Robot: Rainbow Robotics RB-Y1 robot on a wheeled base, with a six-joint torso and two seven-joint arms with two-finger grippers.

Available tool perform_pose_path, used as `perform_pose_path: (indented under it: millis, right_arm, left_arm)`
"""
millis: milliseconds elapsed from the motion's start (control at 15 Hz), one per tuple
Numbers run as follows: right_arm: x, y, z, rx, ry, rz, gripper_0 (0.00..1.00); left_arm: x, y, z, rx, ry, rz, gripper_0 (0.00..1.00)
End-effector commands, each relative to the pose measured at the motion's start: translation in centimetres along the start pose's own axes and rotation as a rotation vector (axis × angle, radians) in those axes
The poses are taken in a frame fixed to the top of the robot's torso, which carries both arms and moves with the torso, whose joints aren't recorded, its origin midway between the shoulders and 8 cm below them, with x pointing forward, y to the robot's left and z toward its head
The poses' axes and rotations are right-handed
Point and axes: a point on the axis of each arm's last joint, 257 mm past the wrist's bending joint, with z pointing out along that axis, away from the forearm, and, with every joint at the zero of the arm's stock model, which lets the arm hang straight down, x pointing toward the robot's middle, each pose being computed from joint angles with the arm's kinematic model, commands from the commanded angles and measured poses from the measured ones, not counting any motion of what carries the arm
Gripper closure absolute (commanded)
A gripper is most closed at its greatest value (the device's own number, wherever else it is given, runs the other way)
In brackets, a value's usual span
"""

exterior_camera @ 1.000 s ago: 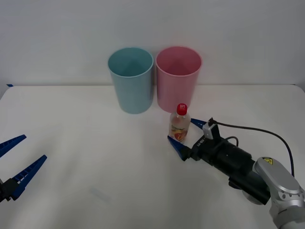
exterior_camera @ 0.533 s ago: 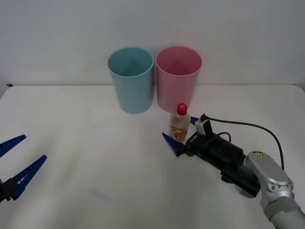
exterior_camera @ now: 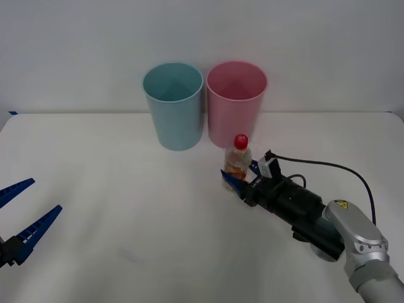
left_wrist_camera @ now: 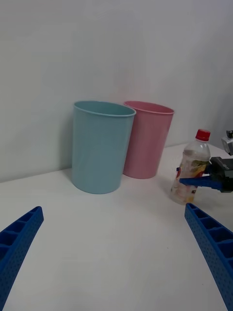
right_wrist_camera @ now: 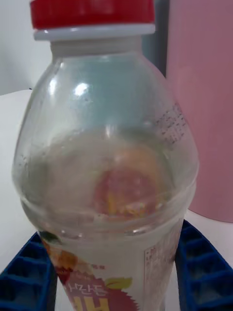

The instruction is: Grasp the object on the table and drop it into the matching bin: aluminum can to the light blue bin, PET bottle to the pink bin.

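I had the right gripper clenched on the PET bottle, which stood upright on the table just near of the pink bin, w/ the light blue bin left of it. Left gripper sat released at near-left edge.

One PET bottle stands on the table. There are two bins: one light blue bin at 11 o'clock from the bottle, and one pink bin at 12. Two grippers: right gripper, left gripper.
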Motion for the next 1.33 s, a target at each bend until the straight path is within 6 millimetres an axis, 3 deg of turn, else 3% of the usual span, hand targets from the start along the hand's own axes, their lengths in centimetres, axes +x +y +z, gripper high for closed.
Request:
perform_pose_path:
  millis: [67, 333, 600, 933, 1333]
  right_arm:
    - [0.0, 0.0, 0.0, 0.000, 0.000, 0.001, 1.00]
    - [-0.6, 0.1, -0.2, -0.004, -0.013, -0.003, 1.00]
    - [-3.3, 1.0, -2.3, 0.019, -0.055, 0.016, 1.00]
    - [-9.0, 2.5, -5.0, 0.010, -0.143, 0.077, 1.00]
    - [-17.3, 1.5, -7.0, -0.014, -0.251, 0.139, 1.00]
  left_arm:
    - [0.0, 0.0, 0.0, 0.000, 0.000, 0.000, 0.00]
    - [0.0, 0.0, 0.0, 0.000, 0.000, 0.000, 0.00]
    - [0.0, 0.0, 0.0, 0.000, 0.000, 0.000, 0.00]
    - [0.0, 0.0, 0.0, 0.000, 0.000, 0.000, 0.00]
    - [0.0, 0.0, 0.0, 0.000, 0.000, 0.000, 0.00]
